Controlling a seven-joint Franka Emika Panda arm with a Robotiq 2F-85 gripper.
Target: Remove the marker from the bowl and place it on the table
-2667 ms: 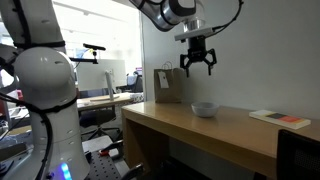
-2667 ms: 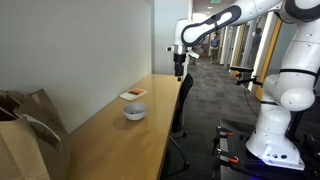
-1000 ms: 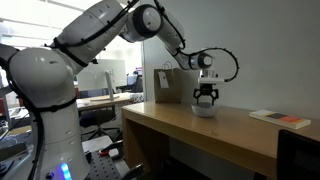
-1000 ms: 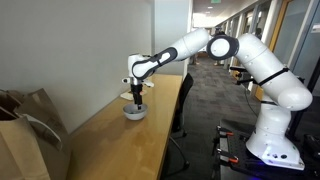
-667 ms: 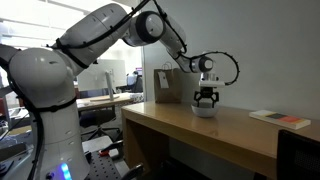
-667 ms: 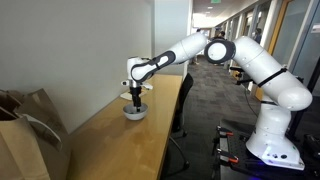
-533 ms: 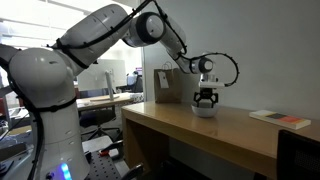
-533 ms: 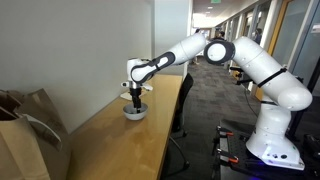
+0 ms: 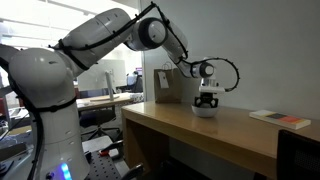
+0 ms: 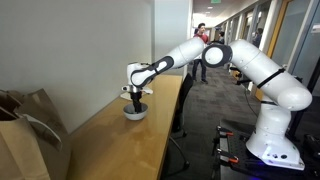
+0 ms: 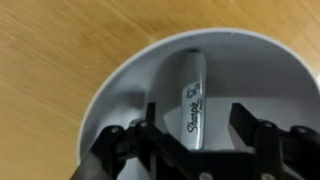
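Observation:
A silver Sharpie marker (image 11: 192, 98) lies inside a white bowl (image 11: 120, 95) on the wooden table. The bowl shows in both exterior views (image 9: 204, 110) (image 10: 134, 112). My gripper (image 11: 195, 125) is lowered into the bowl, open, with one finger on each side of the marker. Neither finger visibly touches the marker. In both exterior views the gripper (image 9: 207, 100) (image 10: 135, 98) sits right above the bowl, and the marker is hidden there.
A brown paper bag (image 9: 168, 85) stands on the table behind the bowl; it fills the near corner of an exterior view (image 10: 25, 135). A flat book-like object (image 9: 280, 118) (image 10: 134, 94) lies farther along the table. A wall runs along the table's side.
The arm came from high above the table down to the bowl. Over the last second the gripper sank a little lower into the bowl.

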